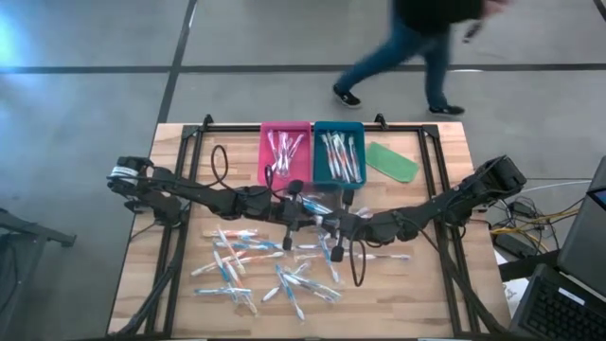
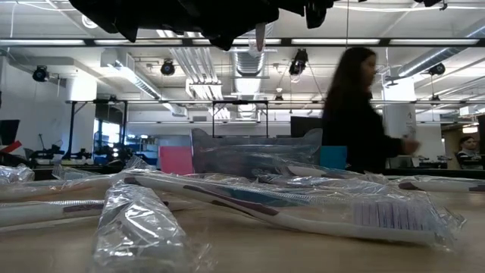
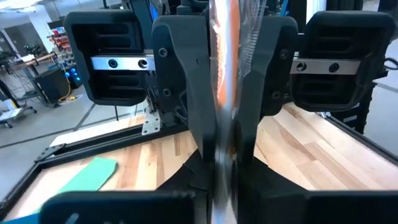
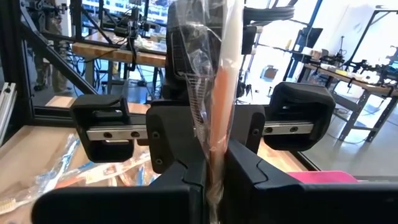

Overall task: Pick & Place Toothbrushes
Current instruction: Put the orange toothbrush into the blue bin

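While both grippers meet mid-table, high view: left gripper (image 1: 295,201) and right gripper (image 1: 333,224) close together, just before pink tray (image 1: 285,152) and blue tray (image 1: 339,152); loose toothbrushes (image 1: 256,270) scattered nearer front edge.

Low view: wrapped brushes lie flat in foreground; grippers overhead.

Left wrist: fingers (image 3: 186,93) clamped on wrapped orange brush (image 3: 225,74), long axis running out between them.

Right wrist: fingers (image 4: 177,149) pinched on same brush (image 4: 219,93); handover likely.

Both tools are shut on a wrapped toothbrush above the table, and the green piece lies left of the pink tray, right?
Not quite. The high view shows the green piece right of the blue tray, not left of the pink tray. The left tool and right tool are each shut on a wrapped toothbrush.
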### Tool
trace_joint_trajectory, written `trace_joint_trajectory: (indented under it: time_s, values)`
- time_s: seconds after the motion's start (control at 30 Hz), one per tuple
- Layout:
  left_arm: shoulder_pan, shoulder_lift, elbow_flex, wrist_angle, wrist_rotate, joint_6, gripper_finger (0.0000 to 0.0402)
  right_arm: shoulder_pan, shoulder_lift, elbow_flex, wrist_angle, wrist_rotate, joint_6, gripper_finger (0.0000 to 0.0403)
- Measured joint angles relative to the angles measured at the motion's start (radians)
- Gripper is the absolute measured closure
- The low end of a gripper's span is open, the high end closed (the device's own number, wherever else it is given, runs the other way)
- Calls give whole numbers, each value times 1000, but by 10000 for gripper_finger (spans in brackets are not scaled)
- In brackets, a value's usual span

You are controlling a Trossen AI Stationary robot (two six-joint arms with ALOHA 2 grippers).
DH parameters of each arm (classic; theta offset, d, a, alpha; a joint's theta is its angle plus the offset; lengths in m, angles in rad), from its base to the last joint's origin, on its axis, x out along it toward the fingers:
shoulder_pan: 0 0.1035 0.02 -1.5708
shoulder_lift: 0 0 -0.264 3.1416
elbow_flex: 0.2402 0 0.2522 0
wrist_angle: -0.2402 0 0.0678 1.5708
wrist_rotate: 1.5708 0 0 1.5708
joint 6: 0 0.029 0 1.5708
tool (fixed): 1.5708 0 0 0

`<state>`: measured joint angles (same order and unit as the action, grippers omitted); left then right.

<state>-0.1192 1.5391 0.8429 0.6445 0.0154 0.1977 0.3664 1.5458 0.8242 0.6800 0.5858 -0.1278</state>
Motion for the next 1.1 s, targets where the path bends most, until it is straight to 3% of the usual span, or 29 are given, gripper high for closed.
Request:
trace_joint_trajectory:
  time_s: [0.37, 0.8, 0.93, 1.1]
  values:
    - [0, 0, 0, -1, -3, -19, 330, 0, -1, -2, -19, 19, -10, 379]
    - [0, -3, 0, -15, -4, -2, 326, 11, -25, -2, -50, 28, -30, 380]
    - [1, -20, 1, -70, -43, 31, 326, 64, -116, -2, -211, 193, -9, 380]
    - [0, -23, 0, -86, -108, 44, 326, 139, -255, -2, -541, 325, 231, 380]
